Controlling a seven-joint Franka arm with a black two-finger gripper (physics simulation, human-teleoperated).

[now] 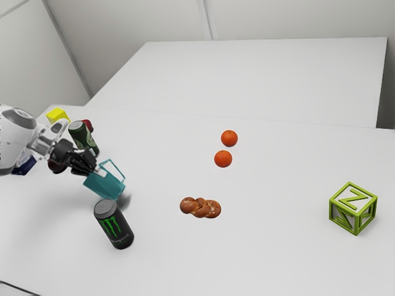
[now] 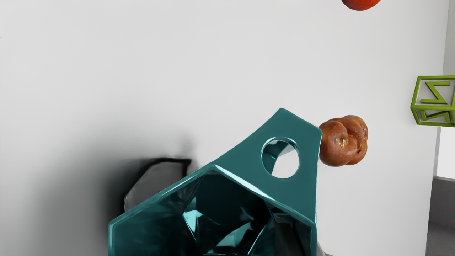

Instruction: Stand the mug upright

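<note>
In the exterior view my gripper reaches in from the left and is shut on the wall of the teal mug. The mug hangs tilted above the table, its handle on the upper side and a shadow below it. From the wrist view, the mug shows its open mouth and its handle with a round hole. My gripper has one dark finger inside the mouth, against the wall; the other is mostly hidden behind the mug.
A black can stands close in front of the mug. Behind the hand are a green can, a yellow block and a dark blue block. Farther right lie a braided bread, two oranges and a green letter cube.
</note>
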